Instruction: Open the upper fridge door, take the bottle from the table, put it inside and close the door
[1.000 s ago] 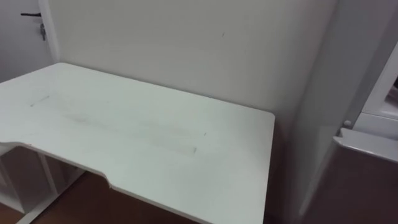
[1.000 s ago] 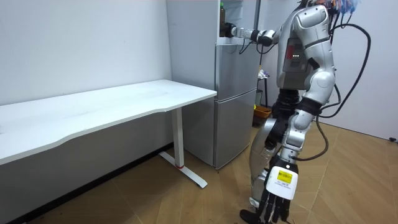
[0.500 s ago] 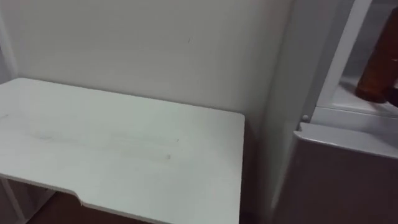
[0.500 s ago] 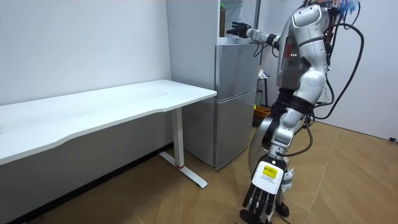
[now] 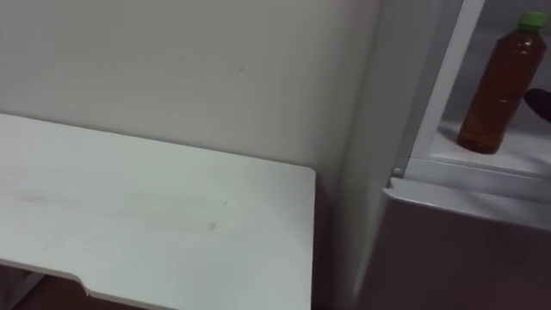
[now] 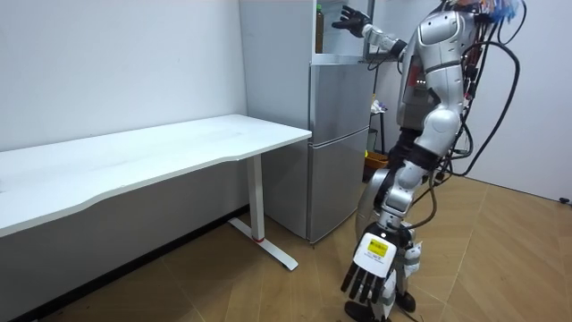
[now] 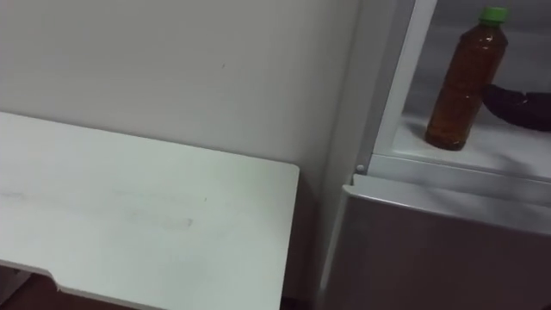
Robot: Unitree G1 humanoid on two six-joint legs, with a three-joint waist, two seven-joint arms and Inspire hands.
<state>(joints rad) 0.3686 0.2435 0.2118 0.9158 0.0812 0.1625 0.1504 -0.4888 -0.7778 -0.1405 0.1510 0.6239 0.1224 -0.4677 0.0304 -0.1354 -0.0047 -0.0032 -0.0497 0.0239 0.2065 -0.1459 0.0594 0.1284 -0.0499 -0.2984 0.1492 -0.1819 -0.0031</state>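
Right hand, fingers spread, holding nothing, at frame's right edge; bottle stands upright just left of it, apart, on upper fridge shelf; left hand hangs low.

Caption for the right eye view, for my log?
Bottle stands upright in the open upper fridge, right hand beside it, white table at left.
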